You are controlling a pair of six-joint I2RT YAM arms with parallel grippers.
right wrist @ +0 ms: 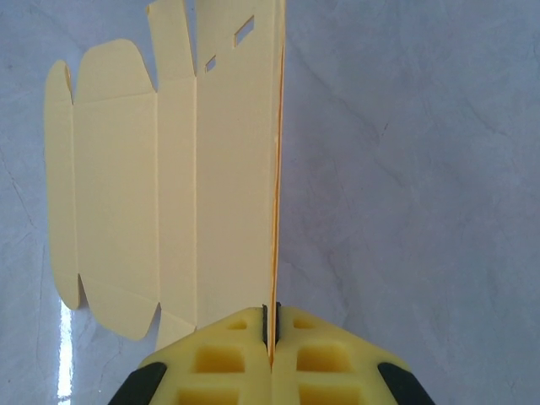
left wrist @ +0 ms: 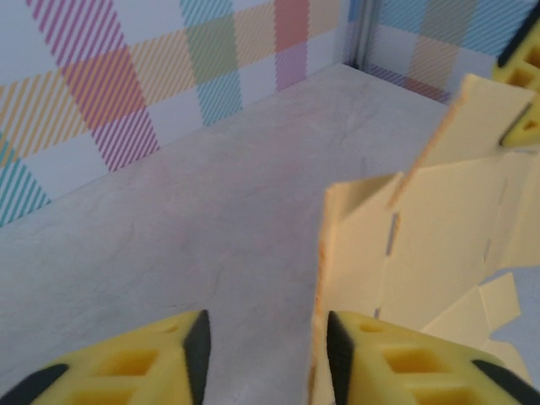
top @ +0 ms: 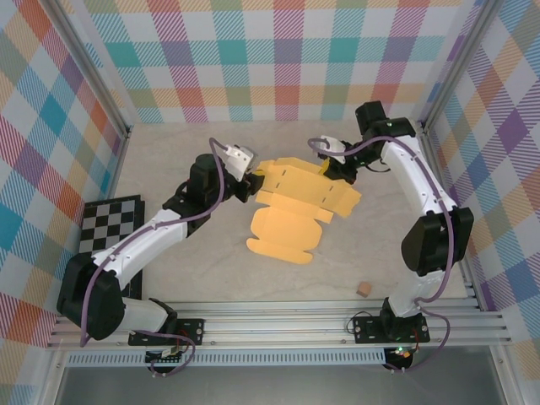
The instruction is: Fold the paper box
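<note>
The paper box (top: 295,207) is a yellow-orange die-cut sheet lying mid-table, its far part lifted and its near scalloped flaps flat. My right gripper (top: 336,165) pinches the sheet's far right edge; in the right wrist view its yellow fingers (right wrist: 272,337) are shut on the thin raised edge of the sheet (right wrist: 228,169). My left gripper (top: 251,180) sits at the sheet's far left corner. In the left wrist view its fingers (left wrist: 263,346) stand open, with the upright edge of the sheet (left wrist: 422,245) just inside the right finger.
A checkerboard mat (top: 110,221) lies at the left edge of the table. A tiny tan cube (top: 364,288) rests near the front right. Plaid walls close in the back and both sides, and an aluminium rail (top: 278,325) runs along the near edge.
</note>
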